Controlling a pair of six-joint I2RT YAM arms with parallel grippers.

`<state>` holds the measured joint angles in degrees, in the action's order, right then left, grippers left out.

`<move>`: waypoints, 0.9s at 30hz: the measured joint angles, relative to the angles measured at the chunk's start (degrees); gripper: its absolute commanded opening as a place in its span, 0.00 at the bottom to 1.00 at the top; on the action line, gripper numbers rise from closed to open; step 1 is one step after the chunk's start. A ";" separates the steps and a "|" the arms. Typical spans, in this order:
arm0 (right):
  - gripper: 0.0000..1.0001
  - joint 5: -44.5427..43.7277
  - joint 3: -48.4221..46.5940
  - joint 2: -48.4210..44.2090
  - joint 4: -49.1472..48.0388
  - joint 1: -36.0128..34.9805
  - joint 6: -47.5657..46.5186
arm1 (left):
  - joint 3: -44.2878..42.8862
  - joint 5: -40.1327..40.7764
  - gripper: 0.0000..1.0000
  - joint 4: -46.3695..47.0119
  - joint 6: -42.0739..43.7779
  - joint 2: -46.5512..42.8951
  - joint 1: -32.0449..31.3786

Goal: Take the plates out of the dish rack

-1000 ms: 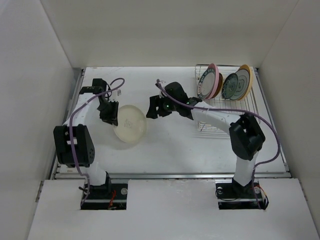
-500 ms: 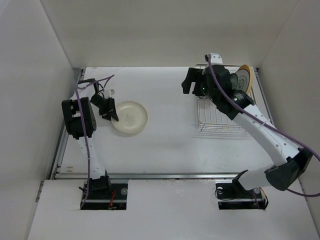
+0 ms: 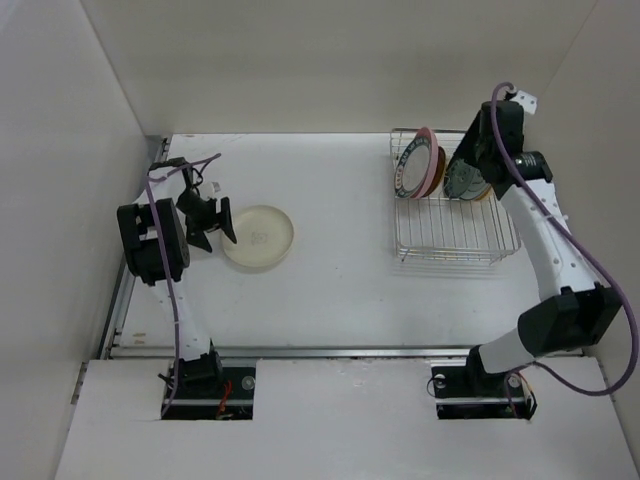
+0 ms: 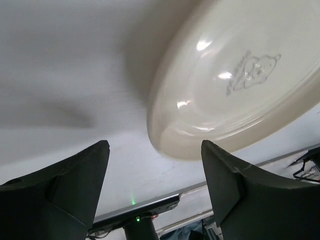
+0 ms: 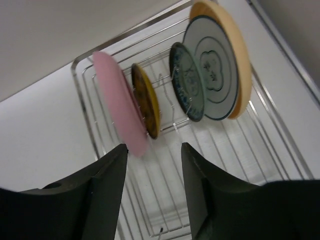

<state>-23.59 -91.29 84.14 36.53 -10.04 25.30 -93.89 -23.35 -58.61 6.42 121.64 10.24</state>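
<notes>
A cream plate (image 3: 258,235) (image 4: 235,90) lies flat on the table at the left. My left gripper (image 3: 214,222) (image 4: 155,145) stands open just left of its rim, holding nothing. At the back right, the silver wire dish rack (image 3: 455,225) (image 5: 225,150) holds upright plates: a pink one (image 3: 432,158) (image 5: 120,100), a gold-patterned one (image 5: 146,100), a teal one (image 5: 187,82), a white one with rings (image 5: 212,65) and an orange one (image 5: 239,55). My right gripper (image 3: 468,160) (image 5: 154,146) hangs open above the rack with nothing between its fingers; its arm hides part of the right-hand plates in the top view.
White walls close in the table on the left, back and right. The rack's near half shows only bare wires (image 3: 450,245). A purple cable (image 3: 185,165) loops off the left arm near the left wall.
My left gripper has opened and let go of the cream plate, which now lies flat. My right arm swung from the table's middle to above the rack.
</notes>
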 measured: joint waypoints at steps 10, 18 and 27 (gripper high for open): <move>0.54 7.65 -9.22 17.73 0.24 5.66 -0.63 | 10.62 5.25 0.71 1.99 -0.33 -21.49 0.00; 0.44 11.61 -12.87 27.91 0.15 7.34 -1.20 | 16.63 9.14 0.71 2.01 1.29 -27.78 0.00; 0.05 14.10 -10.47 30.67 -2.78 7.39 -2.51 | 21.57 10.58 0.71 1.51 2.45 -34.27 0.00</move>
<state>-9.50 -101.75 114.80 33.76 -2.66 22.79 -72.31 -12.78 -57.10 8.86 87.37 10.24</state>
